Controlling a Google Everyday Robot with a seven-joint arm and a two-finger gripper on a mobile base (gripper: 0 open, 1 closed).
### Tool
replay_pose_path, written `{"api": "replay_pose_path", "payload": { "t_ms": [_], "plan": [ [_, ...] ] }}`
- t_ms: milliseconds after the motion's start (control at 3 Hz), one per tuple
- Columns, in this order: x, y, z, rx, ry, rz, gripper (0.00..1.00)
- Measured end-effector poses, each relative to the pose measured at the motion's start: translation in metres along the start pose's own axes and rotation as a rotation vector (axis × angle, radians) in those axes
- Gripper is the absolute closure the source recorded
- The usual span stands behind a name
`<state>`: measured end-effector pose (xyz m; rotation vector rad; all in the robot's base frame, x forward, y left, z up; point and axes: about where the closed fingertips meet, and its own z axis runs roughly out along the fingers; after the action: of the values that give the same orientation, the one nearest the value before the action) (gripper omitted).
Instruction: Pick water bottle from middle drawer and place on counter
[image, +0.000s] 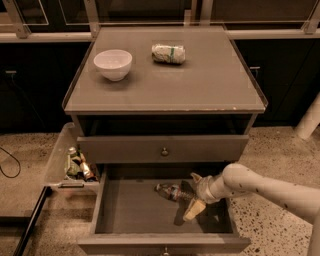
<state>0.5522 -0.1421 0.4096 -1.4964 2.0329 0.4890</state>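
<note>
So down at the bottom of the frame the wide, shallow grey-brown middle drawer (125, 212) is pulled out, with the little round knob (164, 250) on its plain front right at the edge. Lying on its side on the flat grey floor, a bit right of centre, is the small clear plastic water bottle (170, 191) with the red-and-blue band. The pale two-finger gripper (190, 196) reaches in from the lower right on a fat white arm (265, 187) and sits at the bottle's right end, fingers spread wide, one above and one below it. Can't tell if they actually touch it. Off at middle left, a clear plastic tray (56, 165) holds tiny brown and green bottles (77, 164). Above the open drawer is a shut drawer (200, 149). Further back, the flat grey-brown glassy counter (200, 85) carries a white bowl (113, 64) at upper left and a pale crumpled thing with a green band (168, 53) lying beside it.
</note>
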Motion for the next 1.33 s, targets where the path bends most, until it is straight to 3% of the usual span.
{"api": "replay_pose_path", "payload": {
  "t_ms": [1000,1333],
  "plan": [
    [0.021,-0.009,0.024,-0.027,-0.035,0.062,0.0],
    [0.021,-0.009,0.024,-0.027,-0.035,0.062,0.19]
  ]
}}
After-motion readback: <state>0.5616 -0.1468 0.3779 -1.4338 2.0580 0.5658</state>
